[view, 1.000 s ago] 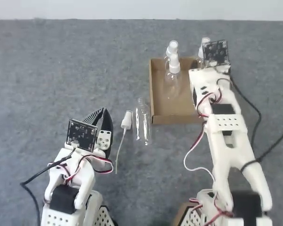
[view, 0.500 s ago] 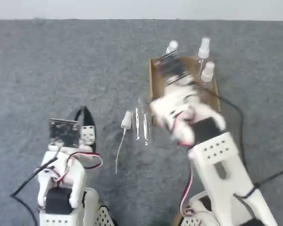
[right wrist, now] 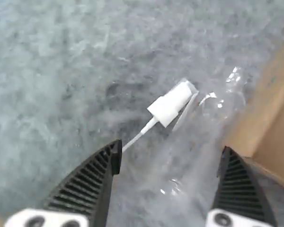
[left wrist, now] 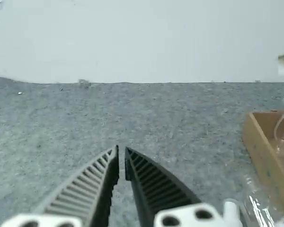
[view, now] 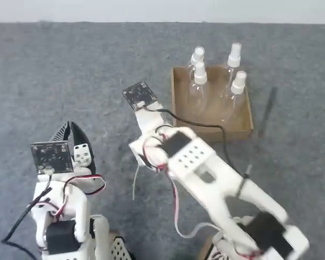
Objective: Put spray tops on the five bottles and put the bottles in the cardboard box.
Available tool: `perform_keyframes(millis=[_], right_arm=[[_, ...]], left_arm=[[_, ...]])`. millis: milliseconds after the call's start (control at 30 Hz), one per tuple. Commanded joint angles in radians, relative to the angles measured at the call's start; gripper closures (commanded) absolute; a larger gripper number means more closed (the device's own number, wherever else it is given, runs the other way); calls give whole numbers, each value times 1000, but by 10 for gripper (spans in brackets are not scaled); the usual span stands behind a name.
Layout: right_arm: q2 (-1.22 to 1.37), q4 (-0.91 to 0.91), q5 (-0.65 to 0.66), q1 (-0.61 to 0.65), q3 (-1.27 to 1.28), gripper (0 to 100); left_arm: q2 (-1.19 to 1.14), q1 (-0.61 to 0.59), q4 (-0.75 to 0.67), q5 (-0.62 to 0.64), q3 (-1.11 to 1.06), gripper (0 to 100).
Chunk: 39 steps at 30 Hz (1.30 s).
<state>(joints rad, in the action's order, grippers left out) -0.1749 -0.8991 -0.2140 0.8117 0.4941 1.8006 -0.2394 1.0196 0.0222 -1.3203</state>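
Note:
A capless clear bottle lies on the grey carpet beside a loose white spray top with a thin tube. My right gripper hangs open just above them, its fingers astride the bottle. In the high view the right arm covers both. The cardboard box at the back holds several upright bottles with spray tops. My left gripper is shut and holds nothing, near the front left, well left of the bottle.
The box's left wall lies close beside the bottle's far end. A black cable runs from the right arm across the box's front edge. Open carpet stretches to the left and back.
The right arm swung from above the box leftward, over the loose bottle and spray top. The left arm drew back to the left, away from them.

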Motion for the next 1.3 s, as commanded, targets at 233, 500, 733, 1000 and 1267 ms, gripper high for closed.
perform_keyframes(millis=[233,500,733,1000,1267], right_arm=[[150,45,-84,-10,-107,732],[214,71,-84,-15,-110,732],[226,120,-81,-30,-104,732],[271,127,-84,1,-95,927],[231,105,-75,-4,-95,967]], left_arm=[[17,0,-11,12,42,988],[17,0,-8,12,42,988],[17,2,-8,12,42,988],[17,2,-8,12,42,988],[17,2,-8,12,42,988]])
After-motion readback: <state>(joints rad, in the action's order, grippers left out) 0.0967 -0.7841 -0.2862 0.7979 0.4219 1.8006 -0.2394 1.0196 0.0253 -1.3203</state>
